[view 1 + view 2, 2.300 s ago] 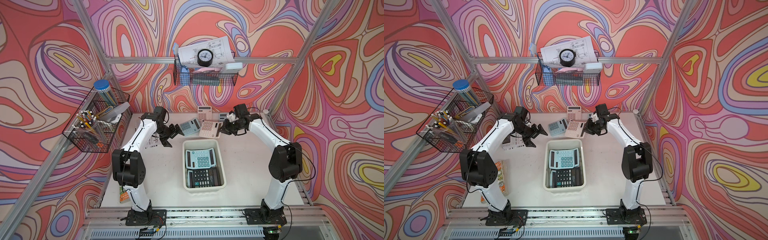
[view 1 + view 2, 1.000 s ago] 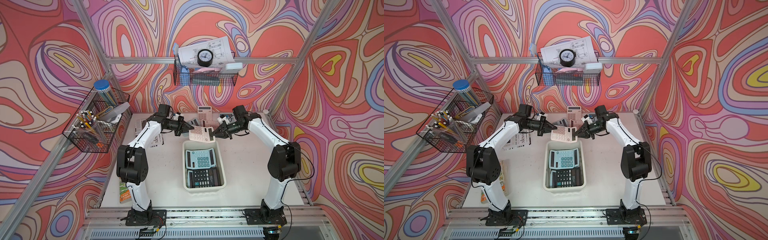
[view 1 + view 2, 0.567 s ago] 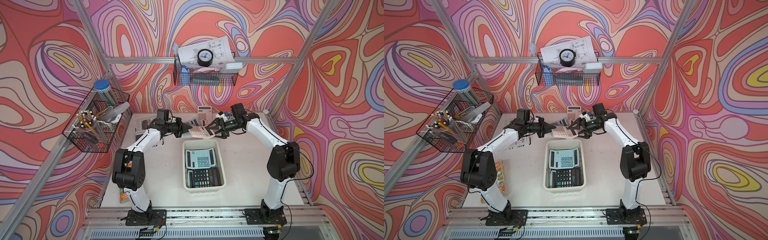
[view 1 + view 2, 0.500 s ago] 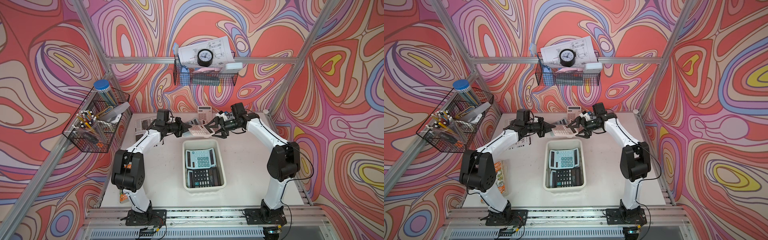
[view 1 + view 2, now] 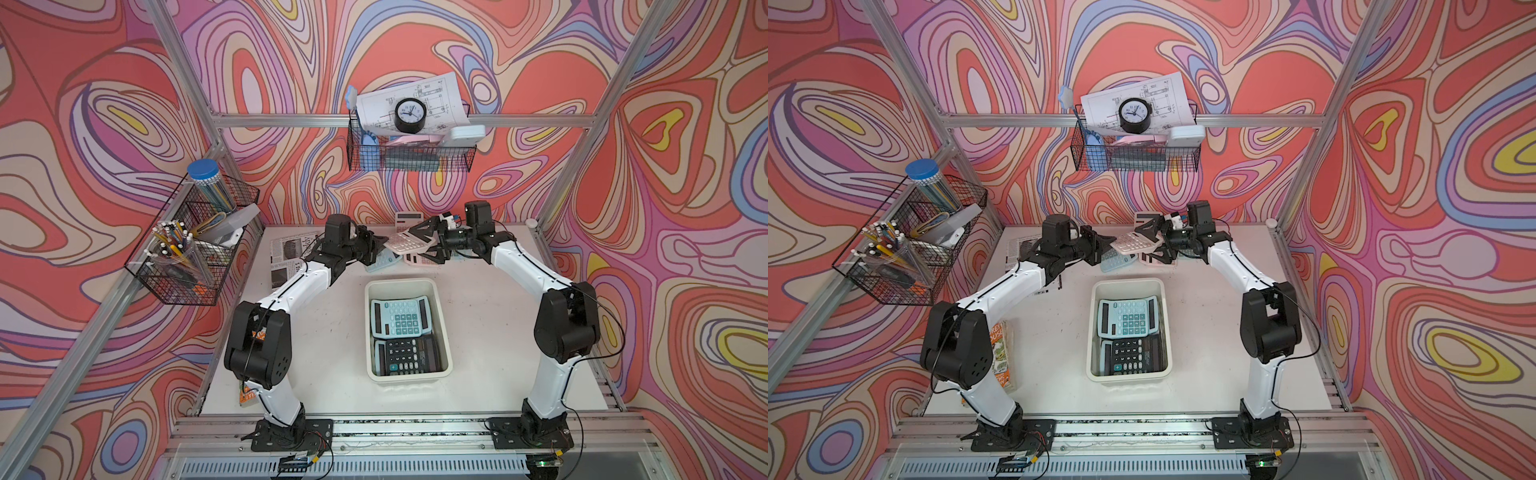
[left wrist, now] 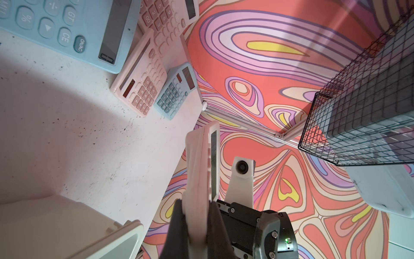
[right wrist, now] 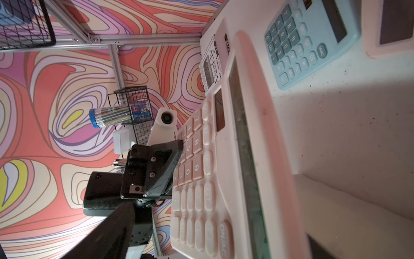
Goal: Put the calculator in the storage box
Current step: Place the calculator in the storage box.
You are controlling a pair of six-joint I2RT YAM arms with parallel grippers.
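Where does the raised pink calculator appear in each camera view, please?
In a top view: pink calculator, raised behind the storage box, between both arms' jaws.
In a top view: same spot, just behind the box.
Left wrist: edge-on, sticking out of the shut jaws.
Right wrist: keys showing, filling the middle.
Shared landmark: the light blue calculator lying flat nearby, in all four.

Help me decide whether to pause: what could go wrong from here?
The left tool pinches the pink calculator by one edge only; it may pivot or slip. The open right tool flanks it and might snag it retreating. The storage box already holds a blue calculator and a black calculator, so a third may perch.
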